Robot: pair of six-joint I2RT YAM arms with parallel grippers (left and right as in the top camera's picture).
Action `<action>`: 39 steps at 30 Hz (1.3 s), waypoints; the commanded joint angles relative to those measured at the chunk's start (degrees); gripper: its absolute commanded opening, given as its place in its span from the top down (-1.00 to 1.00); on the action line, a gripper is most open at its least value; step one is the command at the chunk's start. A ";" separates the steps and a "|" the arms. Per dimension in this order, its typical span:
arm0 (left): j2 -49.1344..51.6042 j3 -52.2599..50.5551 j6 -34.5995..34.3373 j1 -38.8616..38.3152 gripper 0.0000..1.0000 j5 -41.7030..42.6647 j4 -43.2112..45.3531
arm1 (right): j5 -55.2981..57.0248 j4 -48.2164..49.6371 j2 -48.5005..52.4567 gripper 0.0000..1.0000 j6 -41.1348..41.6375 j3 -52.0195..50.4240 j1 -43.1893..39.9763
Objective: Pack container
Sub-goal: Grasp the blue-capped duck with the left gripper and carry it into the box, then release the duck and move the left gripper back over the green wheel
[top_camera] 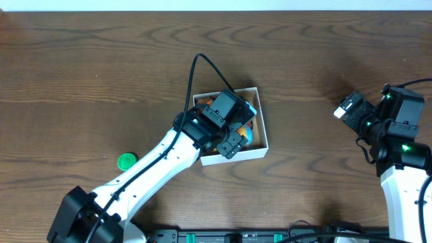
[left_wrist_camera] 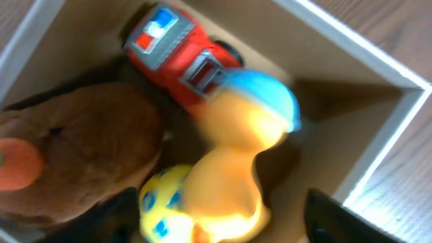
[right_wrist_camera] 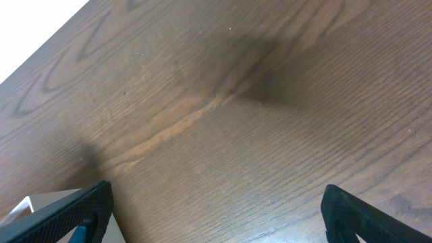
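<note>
The container, a shallow white box with a tan inside, sits on the dark wood counter a little right of the middle, neither near nor far. The white left arm reaches from the near left corner up over it, and the left hand hangs just above the box's open top, hiding most of the inside from overhead.

The left wrist view looks straight down into the box. A red toy truck with a grey top lies along one wall. A yellow duck with a blue cap sits against the truck; it shows blurred. A brown plush toy with an orange piece fills the corner on the duck's other side. A yellow piece with blue spots shows between the plush and the duck; whether it is a separate toy cannot be told. The left hand is spread wide: its dark fingers stand on either side of the duck with a gap on the side nearer the white wall, gripping nothing.

The right hand hovers over bare counter at the far right, well apart from the container, its fingers wide with nothing between them.

A small green round thing lies on the counter at the near left, just beside the left arm.
</note>
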 commanded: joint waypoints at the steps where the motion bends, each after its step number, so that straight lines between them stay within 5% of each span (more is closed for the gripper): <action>1: -1.62 0.66 0.87 0.61 -0.66 -4.63 -0.96 | -0.24 -0.04 -0.46 -0.98 0.79 1.09 -0.42; 11: -14.03 6.56 -9.90 9.77 -0.70 -9.55 -12.26 | -0.24 -0.04 -0.46 -0.98 0.76 1.09 -0.42; 21: -19.65 3.10 -28.35 31.80 -0.70 -12.52 -31.80 | -0.24 -0.04 -0.46 -0.99 0.76 1.09 -0.42; 39: -1.99 -11.61 -30.99 44.94 -0.70 -12.39 -20.31 | -0.24 -0.04 -0.46 -0.99 0.79 1.09 -0.42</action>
